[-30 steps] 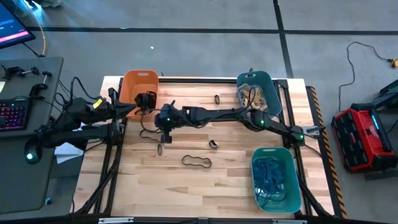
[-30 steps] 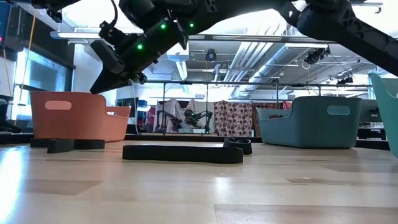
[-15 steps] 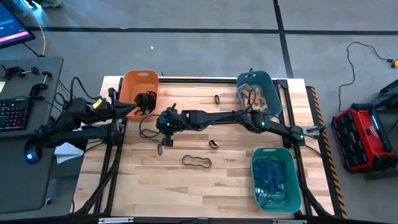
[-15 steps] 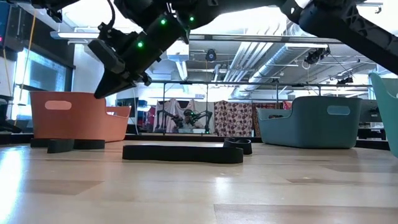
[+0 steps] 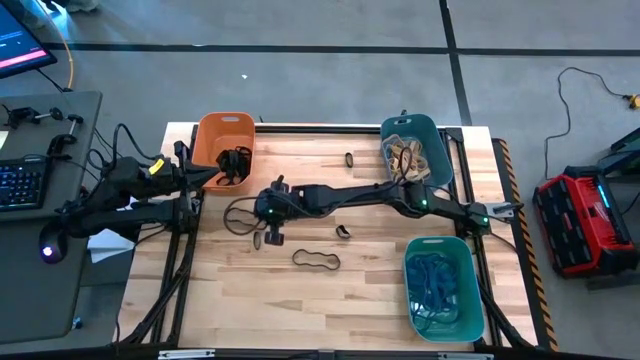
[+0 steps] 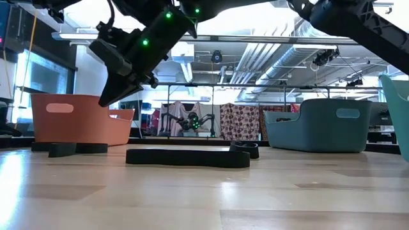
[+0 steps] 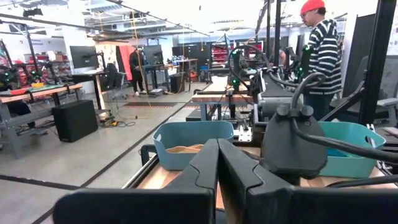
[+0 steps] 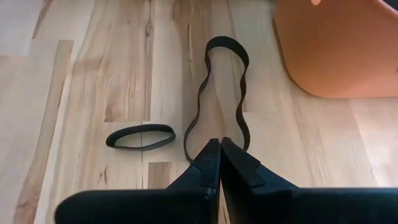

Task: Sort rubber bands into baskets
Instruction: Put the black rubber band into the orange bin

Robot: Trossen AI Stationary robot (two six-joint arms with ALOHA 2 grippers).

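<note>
Since the earlier frame, the right gripper (image 5: 272,238) has slid toward the lower centre of the high view, fingers pressed together on nothing. Its arm hides part of the table (image 5: 380,290). No writing is legible. One black rubber band (image 8: 217,93) lies just ahead of the fingertips; the left gripper (image 7: 217,163), also closed, waits by the orange basket (image 5: 212,135).

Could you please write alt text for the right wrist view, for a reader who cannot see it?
The right gripper, shut and empty, hangs over a pale wooden table just above a long thin black rubber band. A smaller black rubber band lies flat beside it, and a corner of the orange-salmon plastic basket stands close by.
</note>
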